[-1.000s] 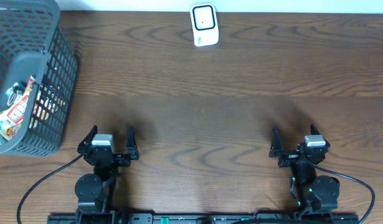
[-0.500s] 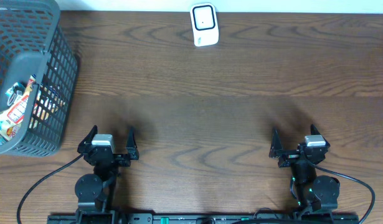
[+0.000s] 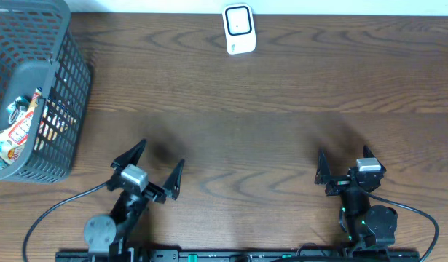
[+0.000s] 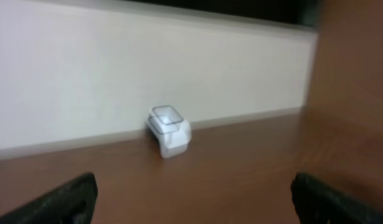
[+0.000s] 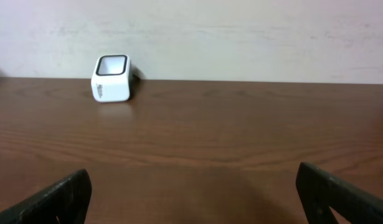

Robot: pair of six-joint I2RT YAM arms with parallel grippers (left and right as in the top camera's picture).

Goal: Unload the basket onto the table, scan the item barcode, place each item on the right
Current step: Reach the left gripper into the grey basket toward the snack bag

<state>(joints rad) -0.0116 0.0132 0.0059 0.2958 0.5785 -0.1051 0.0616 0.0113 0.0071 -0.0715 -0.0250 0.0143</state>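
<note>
Left pincer (image 3: 162, 152) and right pincer (image 3: 344, 151) both gape empty, low in frame. The item, seemingly a snack packet (image 3: 18, 132), sits in the basket (image 3: 63, 76) upper left; the scanner (image 3: 238, 29) waits top centre, window up for barcodes.

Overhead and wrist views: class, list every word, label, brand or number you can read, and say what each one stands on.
No text is legible in any view.
Packet in the basket: red and white printing, too small to read.
Scanner: a small grey mark on its front, too blurred to read.
</note>
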